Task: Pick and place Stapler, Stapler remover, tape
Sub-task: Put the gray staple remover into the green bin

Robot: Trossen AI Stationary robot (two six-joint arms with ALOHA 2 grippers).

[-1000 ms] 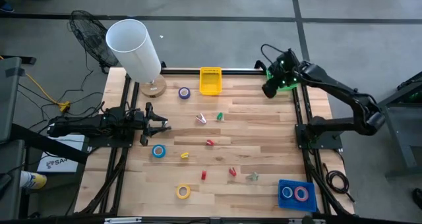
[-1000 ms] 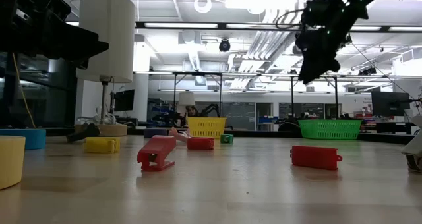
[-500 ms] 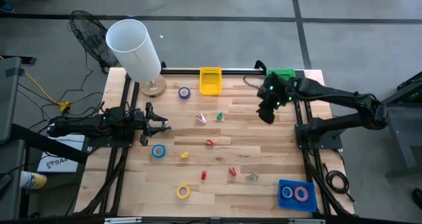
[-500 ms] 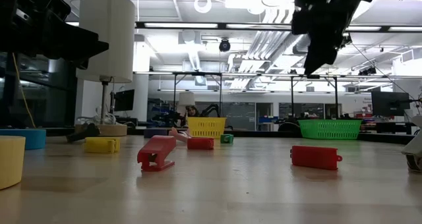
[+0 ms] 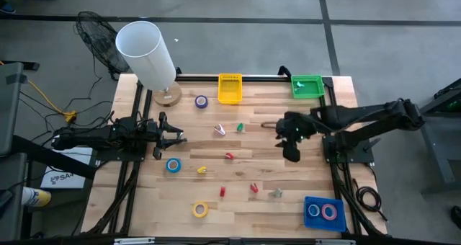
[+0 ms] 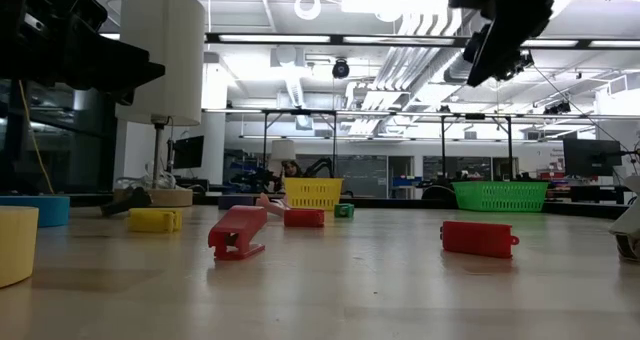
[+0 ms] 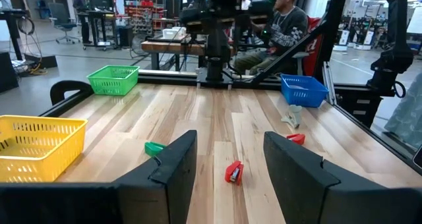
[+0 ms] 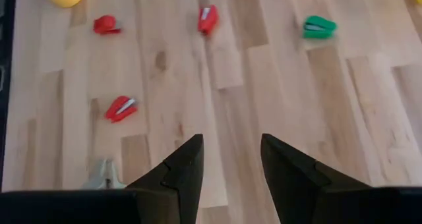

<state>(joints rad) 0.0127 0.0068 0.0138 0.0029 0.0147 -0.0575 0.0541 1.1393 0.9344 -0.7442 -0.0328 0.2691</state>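
- High view: the wooden table (image 5: 288,180) is carrying scattered small items, and the one change since a second ago is the right arm, which was over the green basket (image 5: 307,86) at the far right corner and is now reaching in over the table's right half.
- The right gripper (image 5: 291,150) is hanging above bare wood with its fingers (image 8: 186,168) parted to a moderate gap and holding nothing.
- The left gripper (image 5: 175,135) is waiting at the table's left edge exactly as before, fingers (image 7: 175,165) apart and empty.
- The blue basket (image 5: 324,213) at the near right corner is holding two rolls of tape, one blue and one pink.
- The yellow basket (image 5: 230,88) is sitting at the far edge.
- The other tape rolls are lying loose: blue tape (image 5: 173,166) just beside the left gripper, purple tape (image 5: 201,101) near the yellow basket, yellow tape (image 5: 200,210) at the near edge.
- The red piece (image 5: 253,189) and the grey piece (image 5: 276,194) are lying nearest the right fingers, well apart from them.
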